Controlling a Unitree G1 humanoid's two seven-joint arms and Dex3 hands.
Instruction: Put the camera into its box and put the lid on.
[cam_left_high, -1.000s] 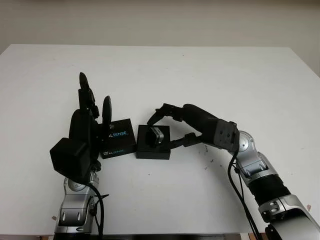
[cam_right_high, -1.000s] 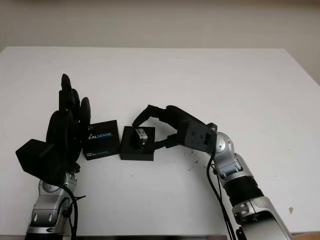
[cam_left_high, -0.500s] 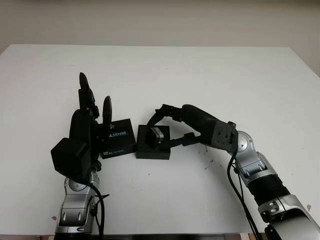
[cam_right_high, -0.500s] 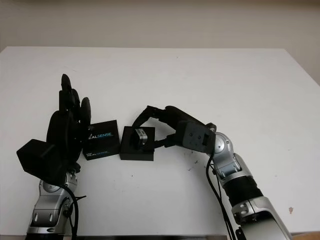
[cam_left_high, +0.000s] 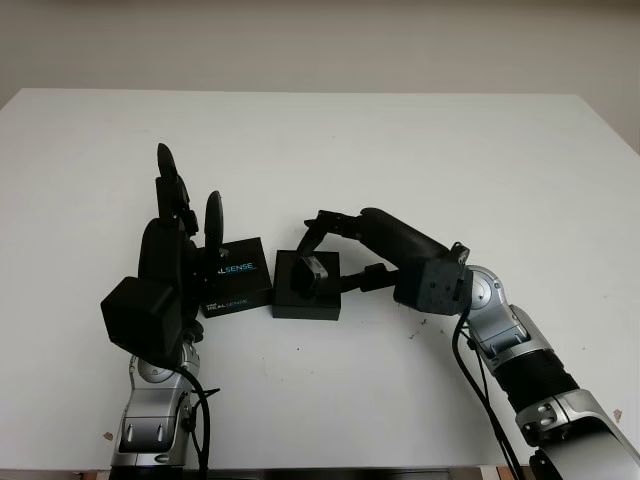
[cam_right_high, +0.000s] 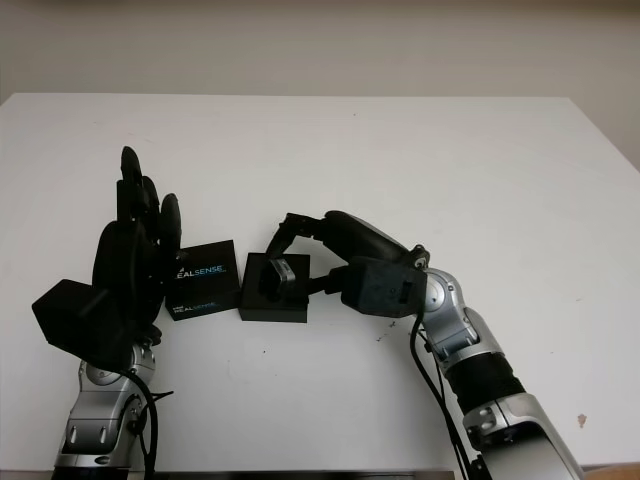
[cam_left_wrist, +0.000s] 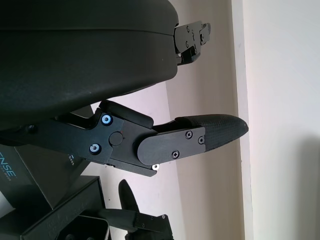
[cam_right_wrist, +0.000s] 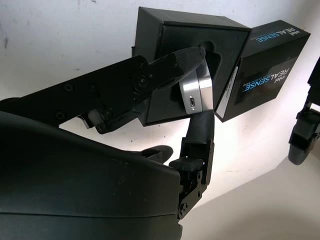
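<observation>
The black box base (cam_left_high: 290, 297) lies open on the white table, just left of centre. A small silver camera (cam_left_high: 312, 269) is held tilted above its foam recess, and my right hand (cam_left_high: 311, 258) is shut on it from the right. In the right wrist view the camera (cam_right_wrist: 192, 98) is pinched between one finger (cam_right_wrist: 172, 67) and the thumb (cam_right_wrist: 201, 131) over the box base (cam_right_wrist: 155, 40). The lid (cam_left_high: 236, 276), black with REALSENSE lettering, lies flat against the base's left side. My left hand (cam_left_high: 183, 215) stands upright and open just left of the lid, holding nothing.
The white table (cam_left_high: 420, 150) stretches wide behind and to the right of the box. Its far edge meets a pale wall. My right forearm (cam_left_high: 500, 330) crosses the table's front right; the left wrist's black camera block (cam_left_high: 140, 316) hangs at the front left.
My right hand has rolled and edged left, turning the camera above the box recess. The left hand and the lid have not moved.
</observation>
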